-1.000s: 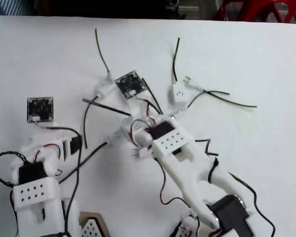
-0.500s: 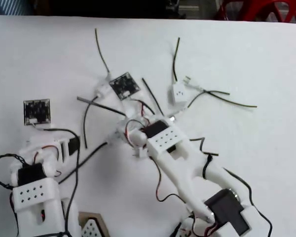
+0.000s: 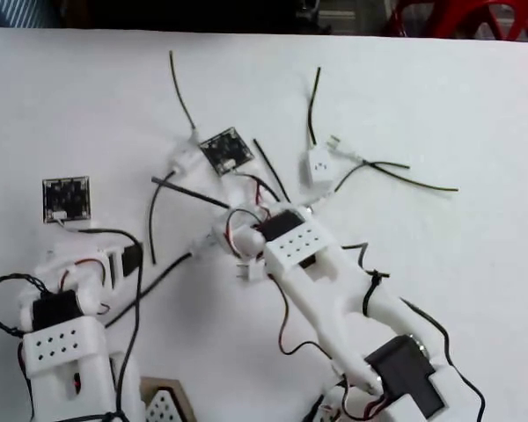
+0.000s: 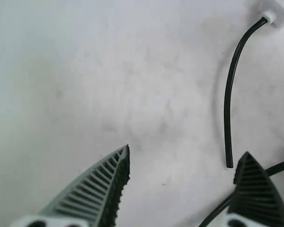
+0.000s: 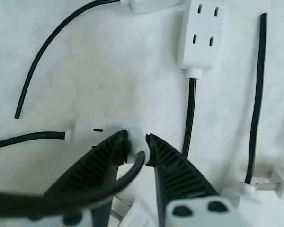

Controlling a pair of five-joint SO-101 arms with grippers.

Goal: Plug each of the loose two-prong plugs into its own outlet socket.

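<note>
While the right gripper (image 5: 135, 142) is pinched narrowly on a white plug (image 5: 85, 132), the outlet socket (image 5: 202, 35) lies near, beyond its tips, well apart from the wide-open left gripper (image 4: 182, 161).

Bright, even overhead light washes the white table (image 3: 475, 105) almost flat. Faint, soft shadows hug the cords (image 5: 190, 113) and arms (image 3: 334, 290). Beyond the table's far edge the room is dark.

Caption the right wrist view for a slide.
Right gripper shut on a white connector, with an outlet socket and a loose plug lying nearby.
</note>
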